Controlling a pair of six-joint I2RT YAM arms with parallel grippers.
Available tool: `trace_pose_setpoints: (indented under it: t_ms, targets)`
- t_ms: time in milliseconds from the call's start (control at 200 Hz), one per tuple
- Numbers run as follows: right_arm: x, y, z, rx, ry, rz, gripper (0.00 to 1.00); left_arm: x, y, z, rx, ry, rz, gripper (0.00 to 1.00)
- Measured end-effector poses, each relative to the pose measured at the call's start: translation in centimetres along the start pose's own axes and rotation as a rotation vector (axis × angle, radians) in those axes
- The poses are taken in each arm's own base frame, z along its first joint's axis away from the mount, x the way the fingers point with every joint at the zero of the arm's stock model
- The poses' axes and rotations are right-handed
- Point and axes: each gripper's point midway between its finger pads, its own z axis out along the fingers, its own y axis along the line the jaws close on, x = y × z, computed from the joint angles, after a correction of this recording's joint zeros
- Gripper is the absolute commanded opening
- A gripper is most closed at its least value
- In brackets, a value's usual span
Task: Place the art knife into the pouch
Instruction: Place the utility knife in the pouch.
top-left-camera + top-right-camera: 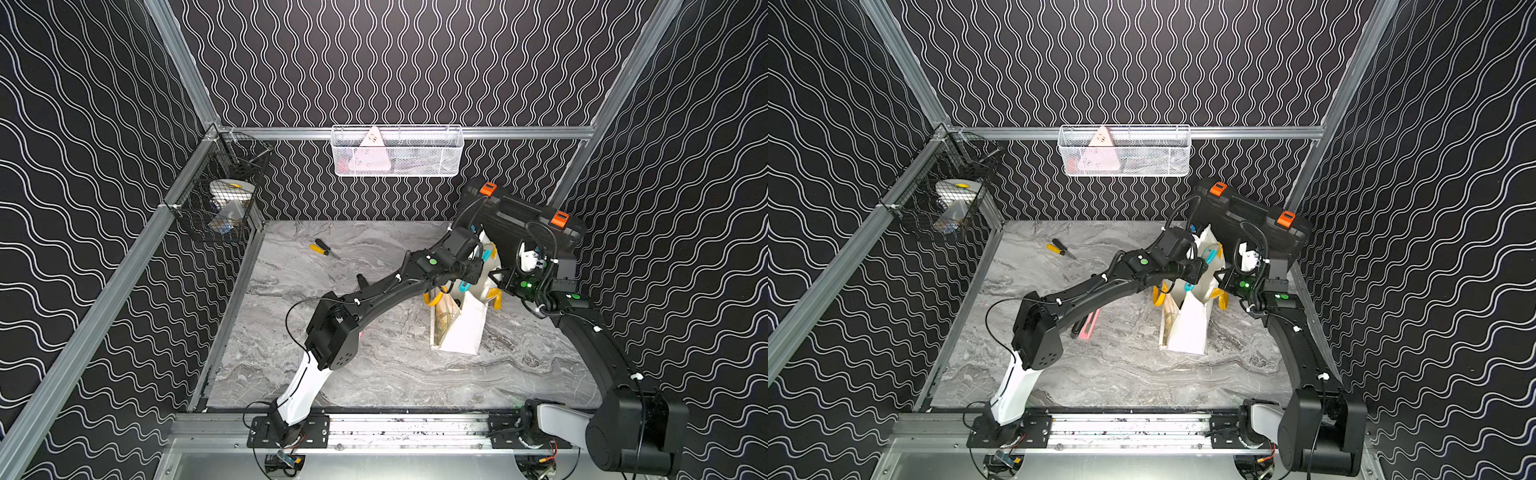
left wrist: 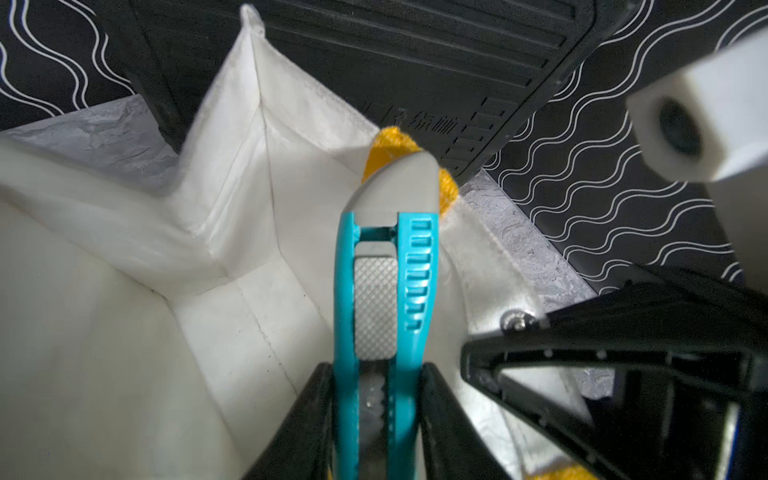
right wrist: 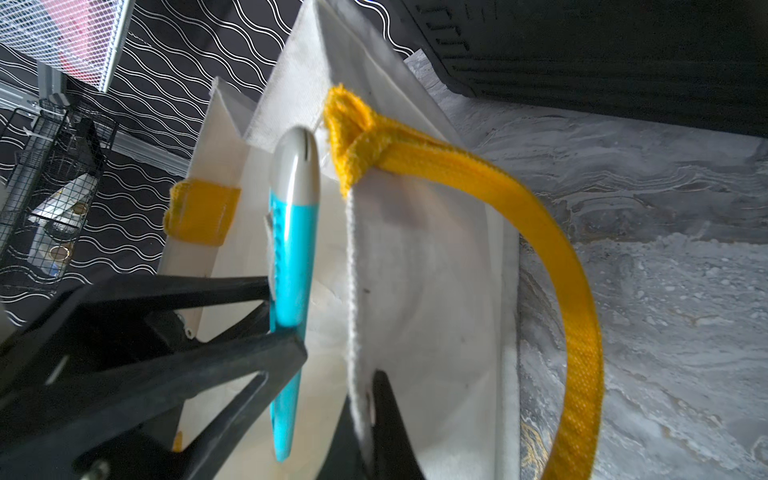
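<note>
The art knife (image 2: pixel 386 282), teal with a grey end, is clamped about mid-length in my left gripper (image 2: pixel 376 368), which is shut on it. It hangs at the open mouth of the pouch (image 1: pixel 465 328), between the two white cloth walls (image 3: pixel 415 270). The pouch stands on the table at the right, its yellow handles (image 3: pixel 552 257) hanging outward. My right gripper (image 3: pixel 370 399) is shut on the pouch's near rim, holding the mouth open. In both top views the left gripper (image 1: pixel 1204 266) is over the pouch (image 1: pixel 1192 328) and the right gripper (image 1: pixel 496 276) is beside it.
A black hard case (image 1: pixel 528 220) with orange latches leans just behind the pouch. A white wire basket (image 1: pixel 397 151) hangs on the back rail and a black mesh basket (image 1: pixel 220 199) at the left. A yellow-handled screwdriver (image 1: pixel 324 248) and a pink object (image 1: pixel 1090 324) lie on the marble table.
</note>
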Motion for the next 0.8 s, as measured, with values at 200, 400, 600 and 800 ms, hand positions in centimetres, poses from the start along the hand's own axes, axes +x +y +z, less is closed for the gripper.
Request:
trace_pose_setpoints:
  t_ms: [200, 400, 600, 800]
  targets:
    - [0.0, 0.1, 0.1, -0.004, 0.001, -0.003, 0.0, -0.4, -0.8, 0.9, 0.018, -0.009, 0.004, 0.37]
    - [0.1, 0.3, 0.1, -0.012, 0.006, -0.005, 0.0, 0.4, -0.6, 1.3, 0.011, 0.012, 0.009, 0.38]
    - [0.2, 0.4, 0.2, -0.016, 0.007, -0.006, 0.0, 0.9, -0.4, 2.4, 0.007, 0.024, 0.012, 0.38]
    - [0.2, 0.5, 0.2, -0.02, 0.009, -0.007, 0.0, 3.3, 0.5, 3.5, -0.019, 0.095, 0.034, 0.38]
